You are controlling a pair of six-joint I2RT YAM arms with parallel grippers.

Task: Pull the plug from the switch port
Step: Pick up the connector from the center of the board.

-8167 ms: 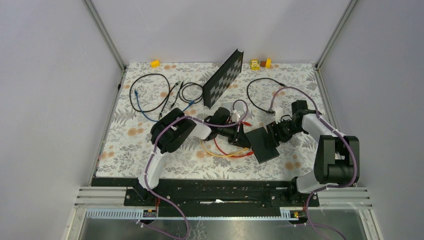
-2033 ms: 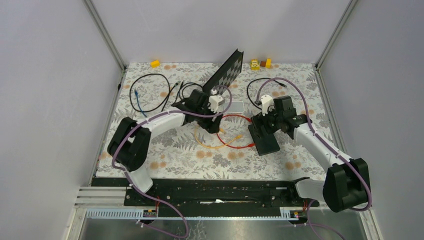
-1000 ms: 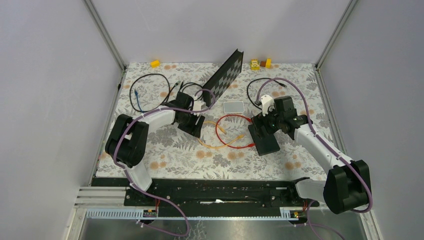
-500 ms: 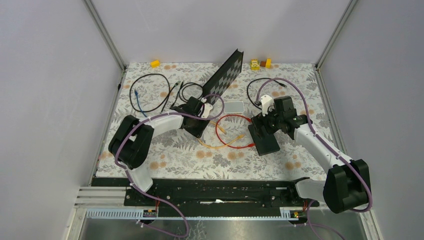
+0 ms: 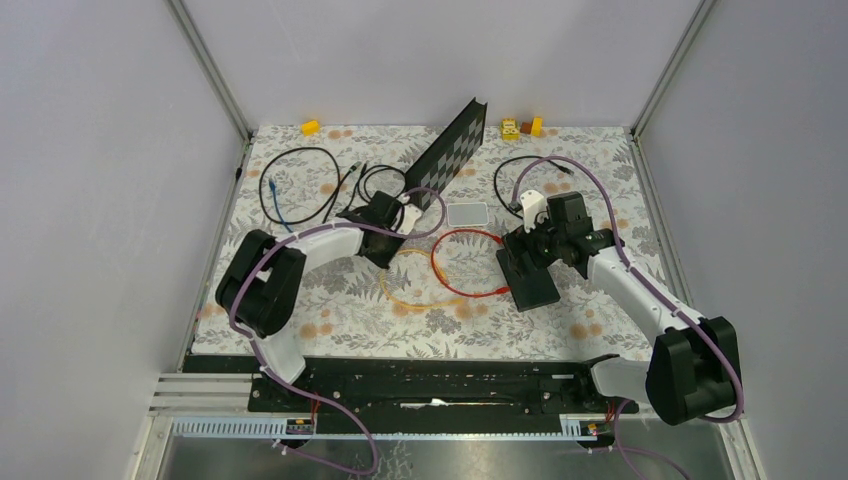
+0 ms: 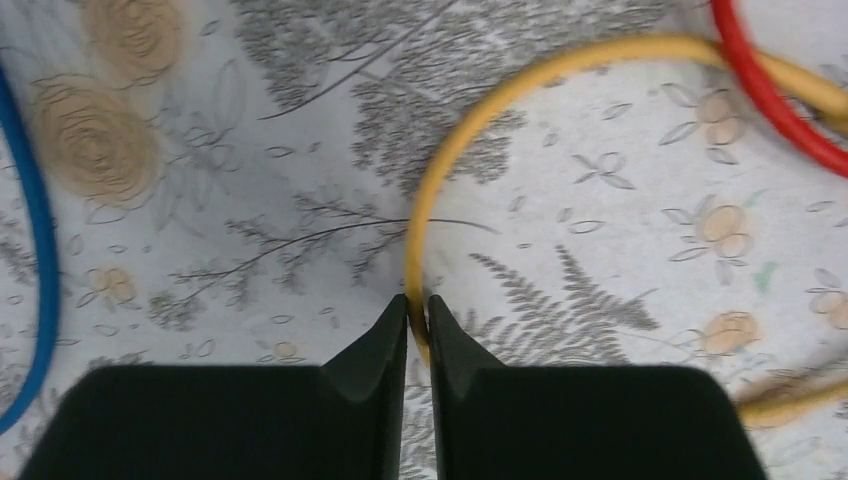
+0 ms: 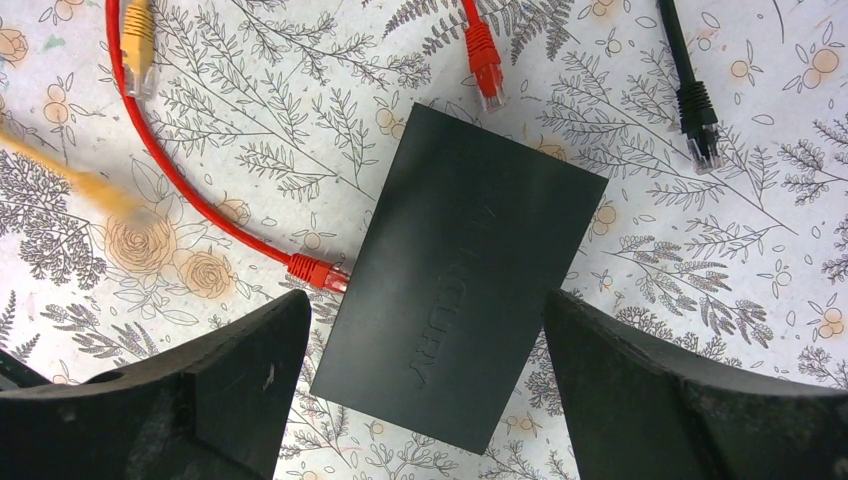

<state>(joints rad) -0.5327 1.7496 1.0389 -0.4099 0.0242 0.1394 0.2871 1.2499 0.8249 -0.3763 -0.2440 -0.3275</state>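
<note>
Switch (image 7: 460, 270) flat on tabletop (image 5: 400, 325), near-right of centre, open room on its near side. Right hand (image 7: 425, 300) spread wide above it. Red plug (image 7: 318, 272) meets the edge facing the left arm (seated or not, can't tell). Black plug (image 7: 700, 125) lies loose off its far corner. Left hand (image 6: 418, 312) pinching yellow cable (image 6: 430, 180); loop drawn further left than half a second ago. Beyond: grey pad (image 5: 466, 213), checkered board (image 5: 447, 155).

The matte black switch (image 7: 465, 270) lies flat and askew; a red plug (image 7: 318, 272) touches one long edge, and a yellow plug (image 7: 137, 45) lies loose, well apart from the switch
</note>
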